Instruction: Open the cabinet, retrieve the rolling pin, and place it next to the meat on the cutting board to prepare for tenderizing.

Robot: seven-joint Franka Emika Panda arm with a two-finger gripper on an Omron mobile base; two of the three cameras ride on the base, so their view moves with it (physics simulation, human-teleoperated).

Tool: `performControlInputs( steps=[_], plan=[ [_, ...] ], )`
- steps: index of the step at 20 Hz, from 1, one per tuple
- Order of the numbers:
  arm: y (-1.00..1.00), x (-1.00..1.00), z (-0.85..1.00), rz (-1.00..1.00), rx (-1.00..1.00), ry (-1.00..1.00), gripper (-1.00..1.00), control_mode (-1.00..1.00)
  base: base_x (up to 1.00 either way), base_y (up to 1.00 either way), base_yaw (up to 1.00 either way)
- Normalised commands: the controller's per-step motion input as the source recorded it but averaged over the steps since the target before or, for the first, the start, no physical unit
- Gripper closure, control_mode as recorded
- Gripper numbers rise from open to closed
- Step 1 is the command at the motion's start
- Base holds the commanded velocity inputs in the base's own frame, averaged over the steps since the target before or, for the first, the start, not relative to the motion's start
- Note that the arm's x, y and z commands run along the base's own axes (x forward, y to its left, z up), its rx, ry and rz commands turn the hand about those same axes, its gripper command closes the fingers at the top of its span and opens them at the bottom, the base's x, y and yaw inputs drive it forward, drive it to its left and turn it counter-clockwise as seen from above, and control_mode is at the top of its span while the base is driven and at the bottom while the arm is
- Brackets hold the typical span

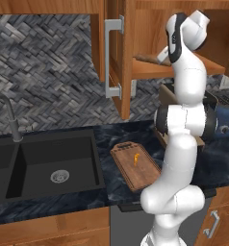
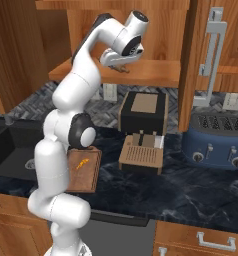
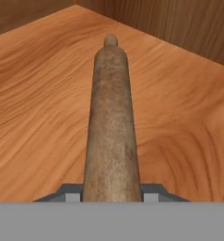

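Observation:
The cabinet (image 1: 114, 57) stands with both doors open, and my arm reaches onto its wooden shelf (image 2: 151, 72). The rolling pin (image 3: 110, 122), a brown wooden rod, lies along the shelf and runs away from the hand, its near end between my fingertips. My gripper (image 3: 111, 193) is shut on it; the pin's end (image 1: 146, 58) pokes out left of the gripper (image 1: 162, 55). Down on the dark counter lies the cutting board (image 1: 136, 168) with the small orange meat (image 1: 135, 157) on it. The board (image 2: 87, 175) and meat (image 2: 81, 164) are partly behind my arm.
A black double sink (image 1: 49, 163) with a faucet (image 1: 10, 120) lies left of the board. A coffee machine (image 2: 143, 112) with a ribbed wooden block (image 2: 140, 157) and a blue toaster (image 2: 213, 142) stand on the right. The open right door (image 2: 206, 60) hangs beside the arm.

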Motion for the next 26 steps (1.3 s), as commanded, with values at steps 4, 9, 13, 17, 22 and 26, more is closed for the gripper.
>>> performControlInputs(
  steps=[4,9,13,17,22,26],
  plan=[
    [0.01,-0.13,-0.13,0.01,0.01,0.00,1.00,-1.00,0.00,0.00,0.00],
    [0.20,-0.30,-0.06,0.01,0.00,-0.02,1.00,-1.00,0.00,0.00,0.00],
    [0.20,-0.64,0.00,0.00,0.00,-0.06,1.00,-1.00,0.00,0.00,0.00],
    [0.07,-0.85,0.00,-0.02,0.02,-0.10,1.00,-1.00,0.00,0.00,0.00],
    [0.16,-0.96,-0.02,-0.05,0.01,-0.19,1.00,-1.00,0.00,0.00,0.00],
    [0.17,-1.00,0.00,-0.07,0.04,-0.23,1.00,-1.00,0.00,0.00,0.00]
  ],
)
